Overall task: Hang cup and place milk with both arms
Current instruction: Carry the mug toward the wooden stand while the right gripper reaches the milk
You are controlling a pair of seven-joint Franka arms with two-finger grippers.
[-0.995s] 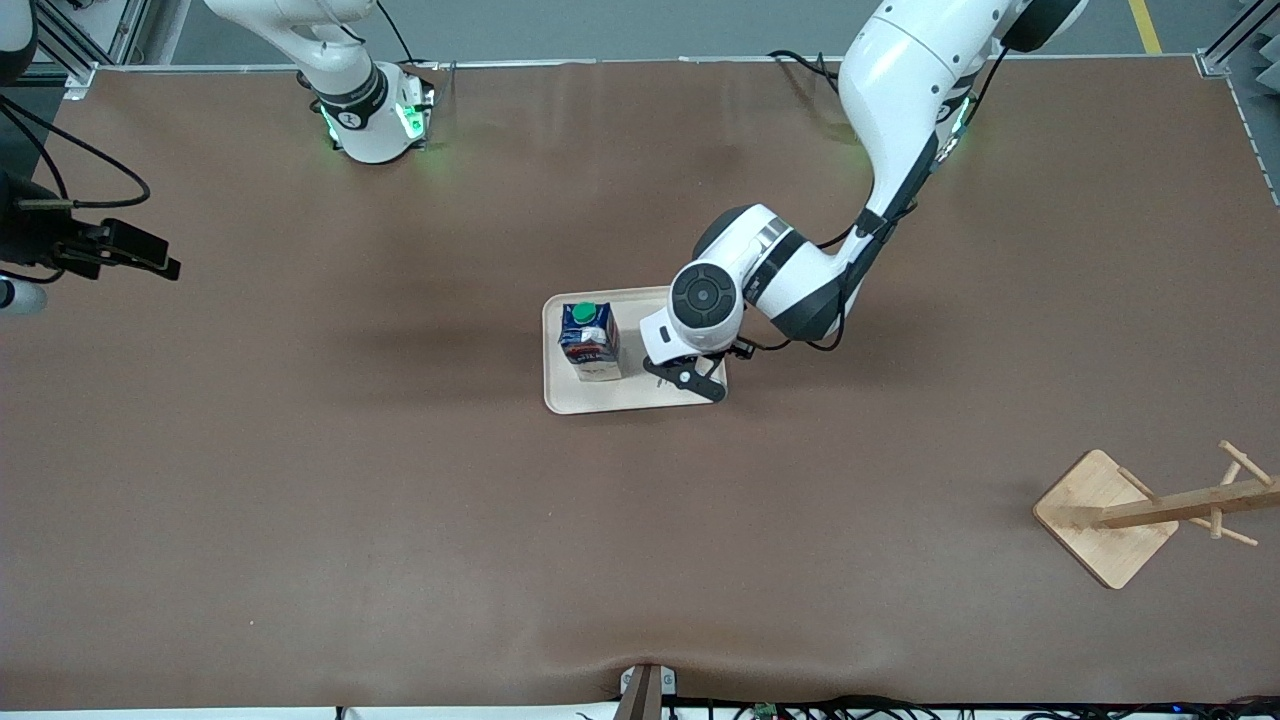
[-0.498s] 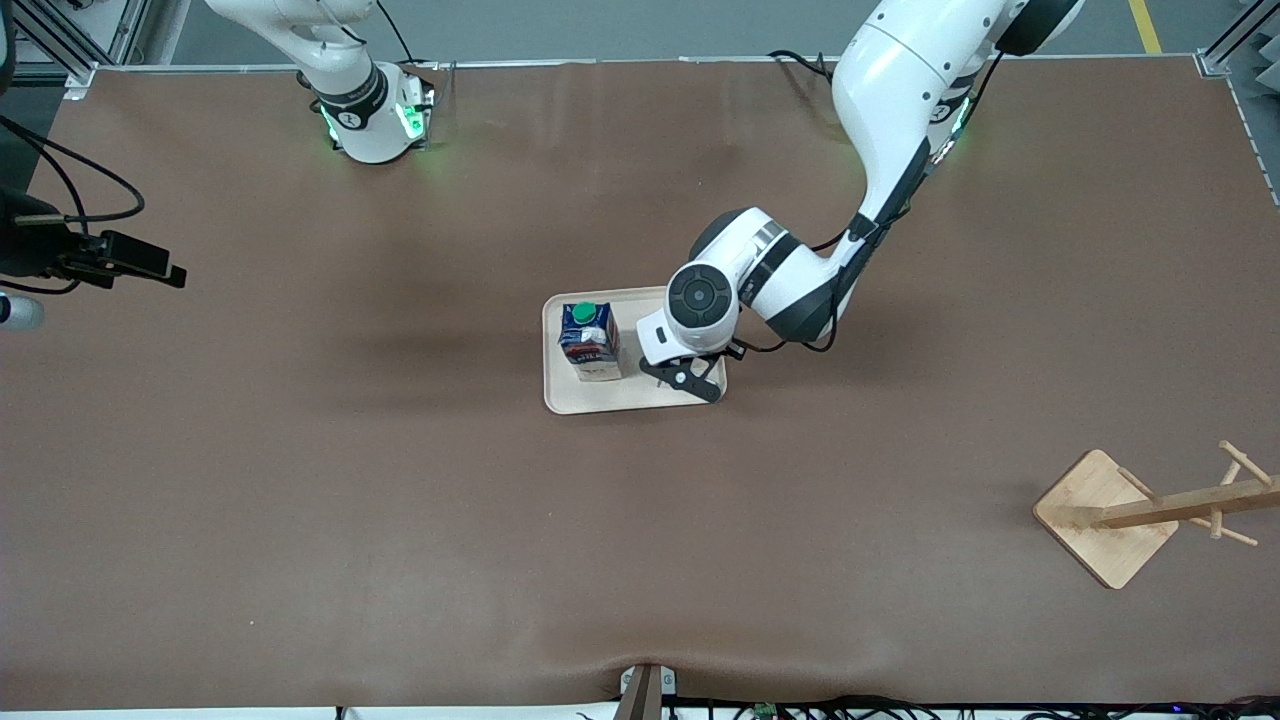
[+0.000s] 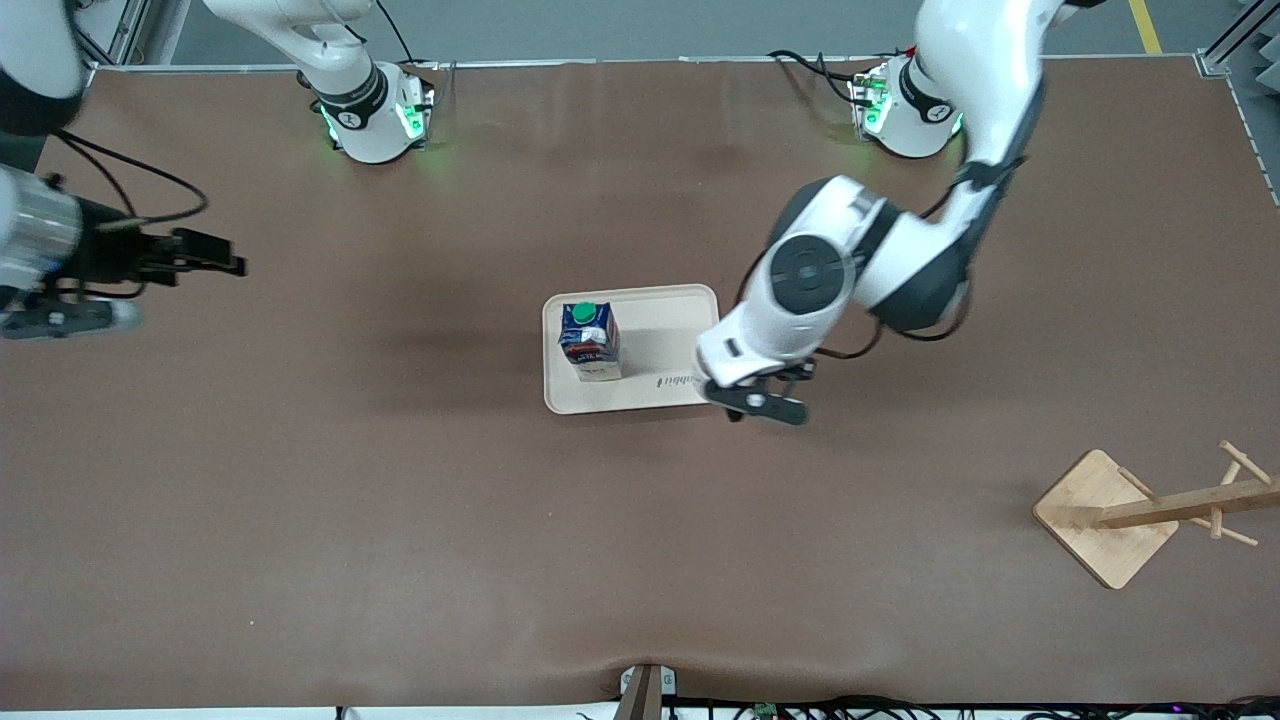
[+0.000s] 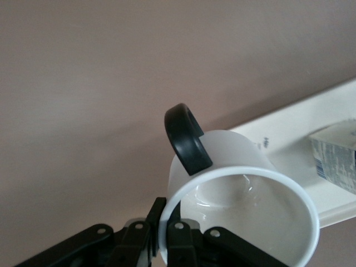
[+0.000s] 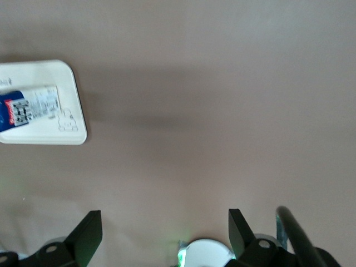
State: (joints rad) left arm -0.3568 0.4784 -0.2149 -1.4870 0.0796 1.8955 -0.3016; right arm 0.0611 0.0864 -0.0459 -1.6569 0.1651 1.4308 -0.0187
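My left gripper (image 3: 766, 406) is shut on the cup (image 4: 245, 183), pinching its rim, and holds it in the air over the table just beside the tray's corner. The cup's black handle (image 4: 186, 136) points away from the fingers (image 4: 181, 236). The left hand hides the cup in the front view. The milk (image 3: 590, 340), dark blue with a green cap, stands upright on the cream tray (image 3: 660, 395). It also shows in the right wrist view (image 5: 28, 108). My right gripper (image 3: 225, 263) is open and empty, up over the right arm's end of the table.
A wooden mug rack (image 3: 1150, 510) on a square base stands near the left arm's end of the table, nearer to the front camera than the tray. Brown table surface lies between the tray and the rack.
My left gripper has lifted the cup off the tray and moved toward the left arm's end of the table. My right gripper has shifted a little toward the table's middle.
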